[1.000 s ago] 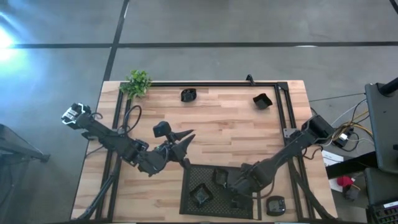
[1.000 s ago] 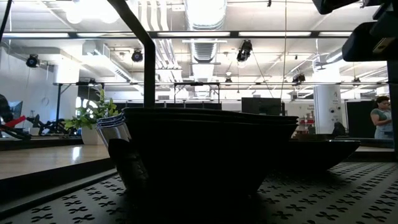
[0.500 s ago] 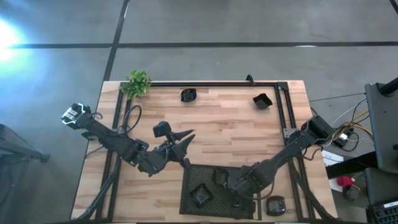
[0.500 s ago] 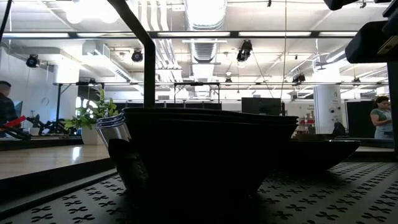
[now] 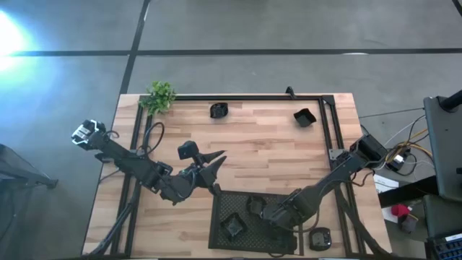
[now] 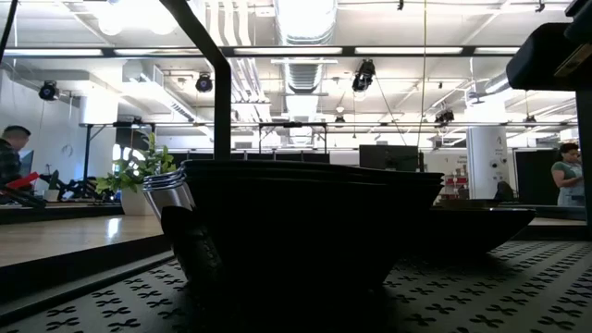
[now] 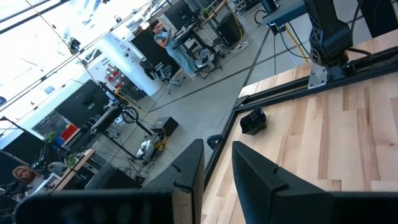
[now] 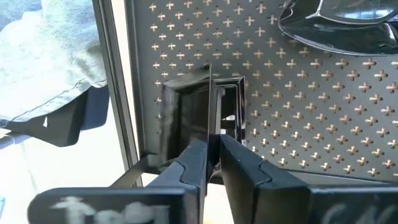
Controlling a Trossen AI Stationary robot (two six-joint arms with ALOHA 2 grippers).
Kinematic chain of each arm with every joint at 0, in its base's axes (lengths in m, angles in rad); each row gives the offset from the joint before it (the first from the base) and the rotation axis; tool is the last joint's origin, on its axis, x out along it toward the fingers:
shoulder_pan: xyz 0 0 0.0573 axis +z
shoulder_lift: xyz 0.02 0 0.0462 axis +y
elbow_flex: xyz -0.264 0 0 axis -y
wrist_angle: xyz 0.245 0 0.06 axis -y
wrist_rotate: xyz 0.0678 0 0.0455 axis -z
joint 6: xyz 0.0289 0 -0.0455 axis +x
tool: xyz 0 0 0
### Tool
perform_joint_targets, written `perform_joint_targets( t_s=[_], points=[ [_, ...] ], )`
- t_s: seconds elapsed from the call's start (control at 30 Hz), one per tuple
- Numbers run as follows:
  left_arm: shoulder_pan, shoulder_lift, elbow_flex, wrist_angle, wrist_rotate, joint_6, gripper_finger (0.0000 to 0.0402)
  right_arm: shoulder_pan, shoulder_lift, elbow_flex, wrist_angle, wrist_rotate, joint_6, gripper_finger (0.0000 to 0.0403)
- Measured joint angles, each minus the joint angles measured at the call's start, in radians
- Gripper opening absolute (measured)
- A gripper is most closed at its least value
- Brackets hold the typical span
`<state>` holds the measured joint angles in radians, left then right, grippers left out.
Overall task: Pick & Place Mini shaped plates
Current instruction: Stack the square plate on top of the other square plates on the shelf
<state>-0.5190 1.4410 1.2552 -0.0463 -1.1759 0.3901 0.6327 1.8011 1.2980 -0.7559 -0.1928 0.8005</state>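
Your right gripper (image 8: 213, 144) straddles a square plate's (image 8: 199, 115) rim on the tray (image 8: 298, 124), jaws barely parted; left gripper (image 5: 214, 157) waits above the tabletop (image 5: 267, 152), slightly open, empty.

Glossy black mini plates (image 5: 233, 227) on mesh tray, three (image 5: 304, 117) on bare wood

open-plan robotics lab: exposed ceiling ducts (image 6: 301, 37), strip lights, concrete floor (image 5: 289, 72), equipment benches (image 7: 205, 37), people working.

No legible text, labels, brands, numbers or signs in any view. Pale marks on the blurred dark housing at the right wrist camera's near edge cannot be read.
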Motion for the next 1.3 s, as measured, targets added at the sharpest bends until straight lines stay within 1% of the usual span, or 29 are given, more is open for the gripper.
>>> perform_joint_targets(
  t_s=[0.2,0.4,0.67,0.77,1.2,1.3],
  points=[
    [0.0,0.0,0.0,0.0,0.0,0.0,0.008,0.0,0.0,0.0,0.004,0.0,0.0,0.0061],
    [0.0,0.0,0.0,0.0,0.0,0.0,0.008,0.0,0.0,0.0,0.005,0.0,0.003,0.0068],
    [0.0,0.0,0.0,0.0,0.0,0.0,0.008,0.0,0.0,0.0,0.008,0.0,-0.002,0.0058],
    [0.0,0.0,0.0,0.0,0.0,0.0,0.008,0.0,-0.001,0.0,0.007,0.001,-0.034,0.0054],
    [0.0,0.0,0.0,0.0,0.0,0.009,0.008,0.0,-0.014,0.024,0.002,0.001,-0.053,0.0053],
    [0.0,0.0,0.0,0.0,0.0,0.009,0.008,0.0,-0.015,0.018,0.003,0.044,-0.081,0.0053]
  ],
)
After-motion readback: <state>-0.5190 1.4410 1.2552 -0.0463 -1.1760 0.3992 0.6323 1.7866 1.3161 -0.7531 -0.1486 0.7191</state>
